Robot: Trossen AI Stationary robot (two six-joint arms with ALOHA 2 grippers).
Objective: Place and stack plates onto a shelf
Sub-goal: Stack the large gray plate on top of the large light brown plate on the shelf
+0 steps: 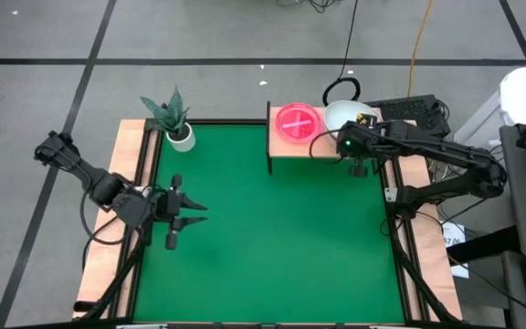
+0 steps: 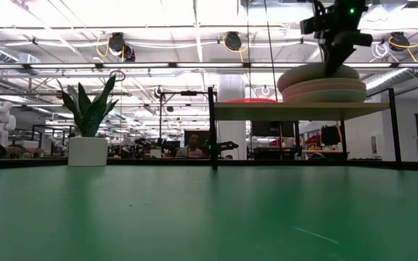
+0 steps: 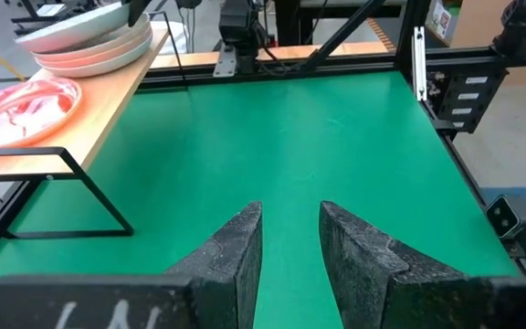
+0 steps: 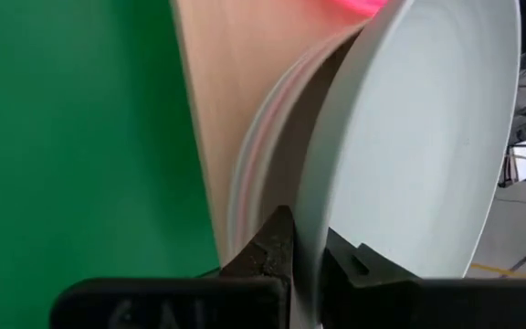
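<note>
The light-wood shelf [image 1: 292,148] stands at the table's far edge on thin dark legs. On its left part lie see-through magenta plates [image 1: 298,122], also seen in the low view [image 2: 256,101]. On its right part is a stack of pastel plates [image 2: 325,93]. The top one is a pale blue-green plate [image 4: 427,137], tilted over the pink and beige ones [image 4: 263,155]. My right gripper [image 1: 352,146] is shut on that top plate. My left gripper [image 3: 290,247] is open and empty, high over the table's left part [image 1: 185,212]. My right gripper pinches the pale blue-green plate's rim [image 4: 310,239] between its two fingers, one finger [image 4: 277,242] on the underside and one [image 4: 359,263] on the inner face. It comes from above [image 2: 336,54]. The plate sits tilted on the stack, its held side raised.
A potted plant in a white pot [image 1: 176,123] stands at the table's far left corner. The green tabletop [image 1: 272,238] lies between the arms. Wooden side strips [image 1: 121,210] run along both sides. Cables and equipment [image 1: 409,110] lie beyond the far right corner.
</note>
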